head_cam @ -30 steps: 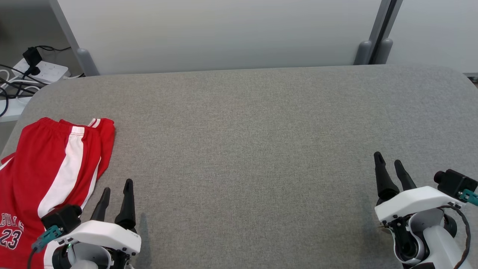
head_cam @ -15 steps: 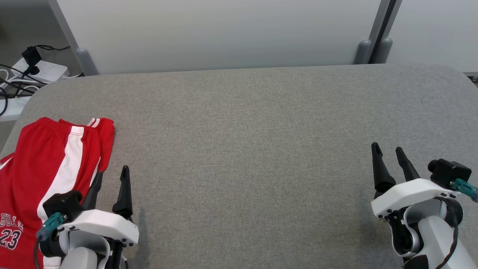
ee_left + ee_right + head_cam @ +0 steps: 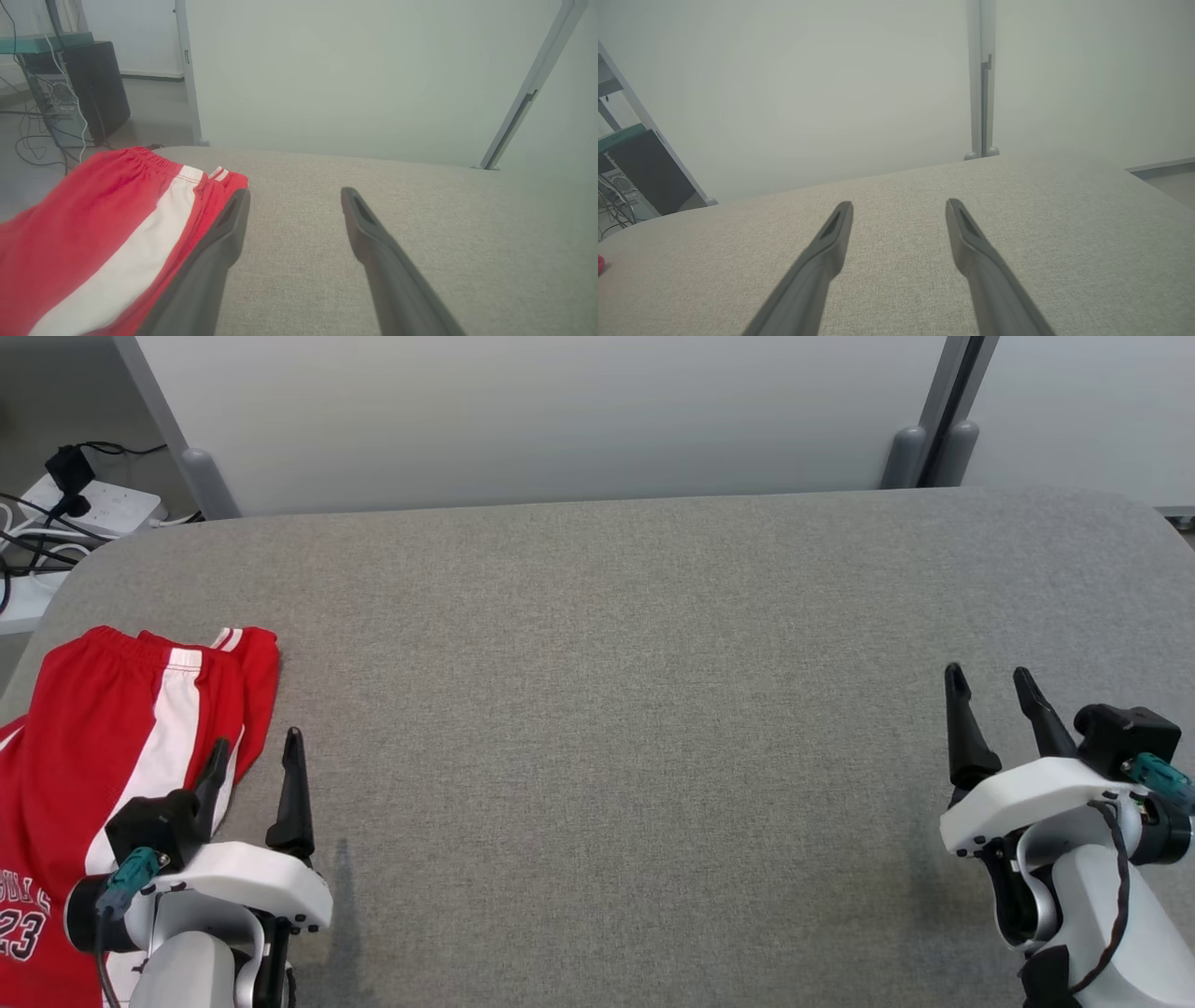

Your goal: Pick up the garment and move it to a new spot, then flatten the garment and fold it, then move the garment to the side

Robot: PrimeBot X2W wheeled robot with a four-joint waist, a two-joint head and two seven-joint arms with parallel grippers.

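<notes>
The left gripper (image 3: 257,739) has its fingers (image 3: 219,242) spread wide and empty. Its left finger crosses the right edge of the red-and-white garment (image 3: 121,728), which lies flat at the left end of the bench (image 3: 607,709), though I cannot tell if it touches the cloth. The right gripper (image 3: 988,672), equally spread and empty, hangs over the bench's right end. The head view gives the printed 23 (image 3: 21,933) and a power strip (image 3: 98,504) past the corner, while the left wrist view gives the gathered waistband (image 3: 149,161) and a dark computer tower (image 3: 93,88).
</notes>
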